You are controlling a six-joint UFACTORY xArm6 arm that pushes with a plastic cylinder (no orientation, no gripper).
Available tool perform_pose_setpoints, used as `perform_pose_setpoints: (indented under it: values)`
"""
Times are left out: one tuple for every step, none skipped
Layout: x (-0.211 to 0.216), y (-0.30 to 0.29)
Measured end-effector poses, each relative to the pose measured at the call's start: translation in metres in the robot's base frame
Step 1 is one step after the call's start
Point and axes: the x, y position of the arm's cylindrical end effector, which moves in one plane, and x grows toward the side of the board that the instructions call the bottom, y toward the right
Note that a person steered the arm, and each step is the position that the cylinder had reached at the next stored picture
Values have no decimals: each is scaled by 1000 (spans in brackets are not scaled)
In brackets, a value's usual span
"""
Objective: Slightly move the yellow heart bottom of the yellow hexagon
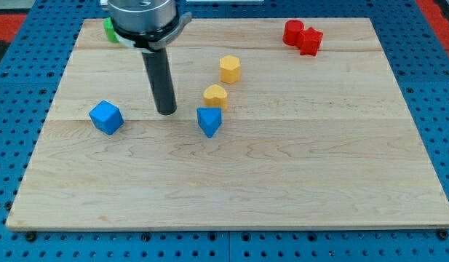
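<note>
Currently my tip (167, 111) is seen resting on the wooden desk (282, 182), left of the yellow heart (215, 95) and apart from it; no grasping end effector is fitted, only a rod. The yellow heart is placed just below the yellow hexagon (230, 68), nearly touching the blue triangular block (209, 121). A blue cube (106, 117), two touching red blocks (303, 36) and a green block (109, 30) are also seen.

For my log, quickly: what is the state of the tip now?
My tip: no gripper, holding nothing, touching no block, at the view's left of the yellow heart.
</note>
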Motion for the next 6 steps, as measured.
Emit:
perform_pose_setpoints:
  values:
    - [0,41]
    - [0,53]
    - [0,53]
    - [-2,43]
    - [1,-9]
    - [38,2]
